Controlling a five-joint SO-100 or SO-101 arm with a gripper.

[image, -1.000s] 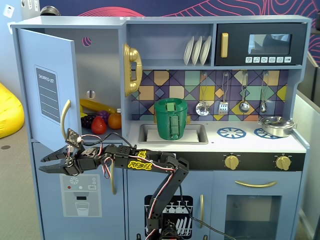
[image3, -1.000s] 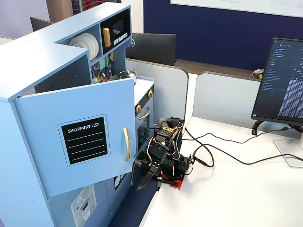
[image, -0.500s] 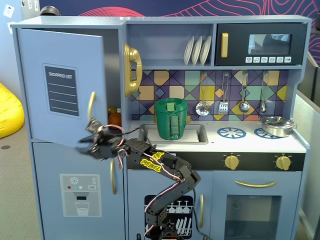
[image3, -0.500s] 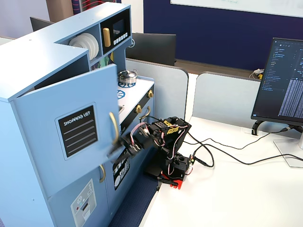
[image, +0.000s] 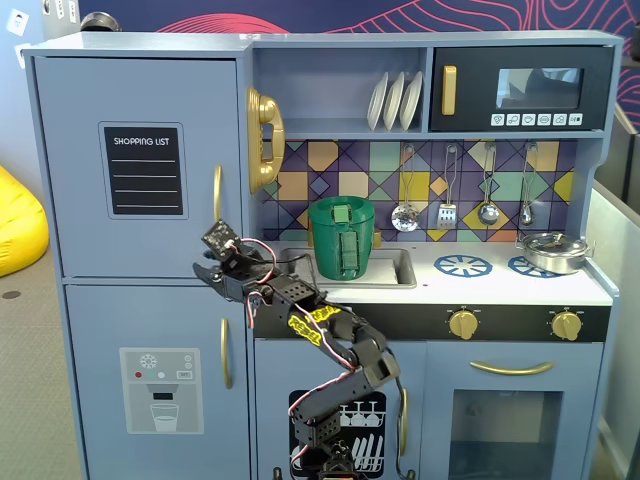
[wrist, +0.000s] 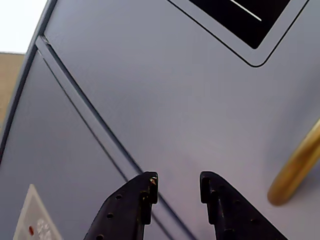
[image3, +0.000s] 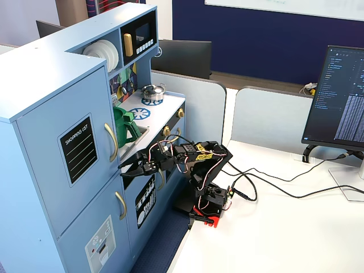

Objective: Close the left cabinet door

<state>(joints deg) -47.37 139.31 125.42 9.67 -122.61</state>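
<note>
The black two-finger gripper (wrist: pixel 178 186) hovered narrowly parted and empty just before the large light-blue wooden left cabinet door (image: pixel 140 100), which seemingly sat flush already. Judged: closing finished; next called for retreat, clearing the curved gold handle (image: pixel 217 193).

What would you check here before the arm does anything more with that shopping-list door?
1. Shopping-list door flush with the cabinet: ok, it looks shut in both fixed views.
2. Gripper empty: ok, jaws apart, nothing between them.
3. Gripper clear of the gold handle: ok, the handle sits to the right in the wrist view.
4. Fingertips touching the door panel: cannot tell.
5. Lower door shut: ok.
</note>
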